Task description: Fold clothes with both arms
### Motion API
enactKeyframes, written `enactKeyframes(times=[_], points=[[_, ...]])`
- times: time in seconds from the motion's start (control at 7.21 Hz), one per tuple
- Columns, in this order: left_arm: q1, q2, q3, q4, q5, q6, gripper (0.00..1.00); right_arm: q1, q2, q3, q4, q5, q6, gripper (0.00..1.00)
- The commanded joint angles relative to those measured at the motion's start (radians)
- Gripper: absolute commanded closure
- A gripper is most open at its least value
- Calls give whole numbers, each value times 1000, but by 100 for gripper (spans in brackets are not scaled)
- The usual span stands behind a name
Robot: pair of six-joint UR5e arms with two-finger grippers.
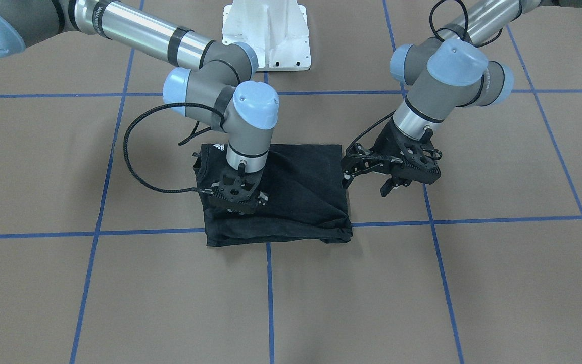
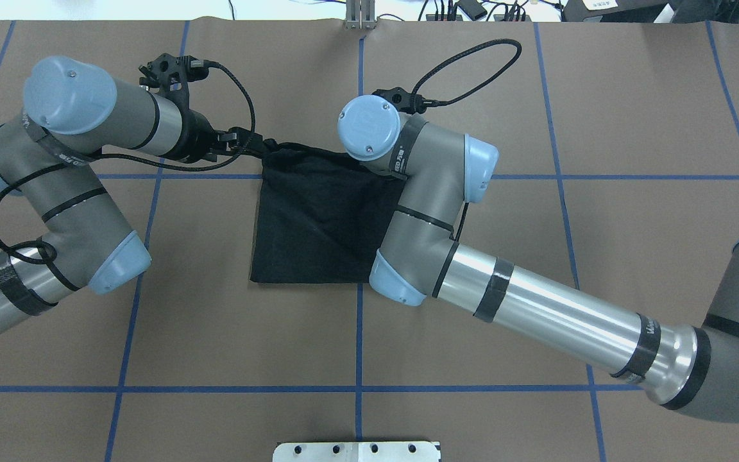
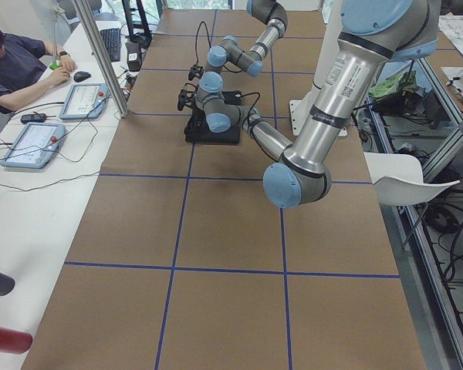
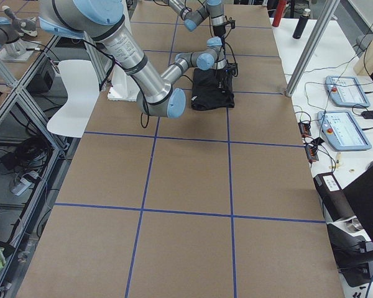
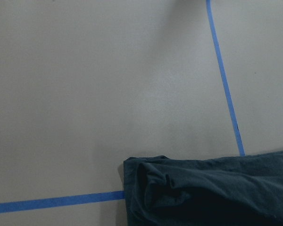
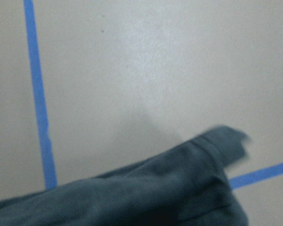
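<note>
My right arm (image 2: 536, 308) is closest to the camera over my shoulders; it is big, grey and shiny, with light blue caps, and it reaches across the brown table (image 2: 639, 115) to the black t-shirt (image 2: 318, 218); the t-shirt lies folded into a rough square near the middle of the table, and its far edge sits where two blue tape lines (image 2: 632, 176) cross; seen from across the table, my right gripper (image 1: 240, 202) points straight down at the shirt, on the side with the small white print (image 1: 219, 147); its fingers are hidden under its black body, so I cannot tell if they are spread or pinching; the little camera on that wrist shows a blurry fold of dark cloth very near; my left arm (image 2: 68, 212) bends in from the other side; my left gripper (image 1: 347, 171) points mostly down near the shirt's edge on my left, open and well above the table; those fingers are not pressed on the cloth; the camera on that wrist shows a bunched corner of the shirt by a blue line; my white base (image 1: 265, 35) stands behind the shirt; a person (image 3: 19, 58) sits at a desk beside the table.
</note>
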Motion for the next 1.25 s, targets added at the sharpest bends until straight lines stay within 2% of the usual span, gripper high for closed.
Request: enactKeyframes(times=[0.0,0.14,0.28,0.42,0.55,0.69,0.83,1.11], points=[[0,6,-15,3,-1,0,0,108,28,-86,52,32,-124,100],[-2,6,-16,7,-6,2,0,151,32,-80,50,145,-165,100],[-8,6,-16,13,-33,5,0,179,29,-68,46,241,-198,89],[-41,4,-16,48,-65,32,0,188,-3,-24,45,270,-201,19],[-64,6,-53,165,-79,183,0,193,-70,54,42,290,-244,1],[-84,26,-123,322,-77,330,0,231,-153,133,27,379,-309,0],[-112,65,-175,409,-77,459,0,275,-249,246,-21,440,-392,0],[-226,180,-210,424,-83,737,0,361,-455,496,-186,454,-701,0]])
